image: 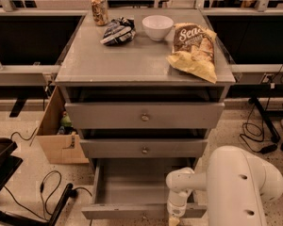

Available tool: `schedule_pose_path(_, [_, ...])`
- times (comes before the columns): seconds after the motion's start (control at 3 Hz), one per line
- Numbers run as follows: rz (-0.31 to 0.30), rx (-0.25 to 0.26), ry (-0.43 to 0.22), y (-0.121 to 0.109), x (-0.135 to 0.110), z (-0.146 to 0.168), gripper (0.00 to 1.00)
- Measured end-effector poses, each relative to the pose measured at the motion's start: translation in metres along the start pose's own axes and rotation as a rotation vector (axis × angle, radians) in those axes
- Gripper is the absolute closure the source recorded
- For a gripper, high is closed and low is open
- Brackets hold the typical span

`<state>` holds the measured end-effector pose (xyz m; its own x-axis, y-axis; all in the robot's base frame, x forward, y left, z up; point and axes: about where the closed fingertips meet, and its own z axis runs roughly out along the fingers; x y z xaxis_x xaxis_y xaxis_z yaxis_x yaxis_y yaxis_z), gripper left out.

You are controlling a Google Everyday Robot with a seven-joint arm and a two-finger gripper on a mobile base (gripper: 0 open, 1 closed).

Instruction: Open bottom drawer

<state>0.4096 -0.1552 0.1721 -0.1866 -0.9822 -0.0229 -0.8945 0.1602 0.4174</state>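
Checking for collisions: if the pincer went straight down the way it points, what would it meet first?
Probably the front panel of the bottom drawer, right under the pincer; depth is unclear, so possibly the floor.

there is one cabinet [132, 65] with three drawers: one top drawer [104, 115], one middle drawer [108, 149] and one bottom drawer [127, 187]. three round knobs [145, 117] show, one on each drawer. four things sit on top of the cabinet: one can [100, 9], one white bowl [157, 26] and two bags. one is a dark bag [118, 30] and one is a yellow chip bag [194, 51]. on the floor to the left there is one brown box [56, 140]. there is one white arm [240, 187] with one gripper [173, 219], down at the front edge of the bottom drawer.
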Motion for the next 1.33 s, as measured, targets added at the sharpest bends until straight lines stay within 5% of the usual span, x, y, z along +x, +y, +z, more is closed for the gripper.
schedule_pose_path(0.33, [0.023,-0.015,-0.007,0.0047,-0.0006,-0.0063,1.00])
schedule_pose_path(1.33, [0.043,-0.030,-0.015,0.0020,-0.0070,-0.0144,1.00])
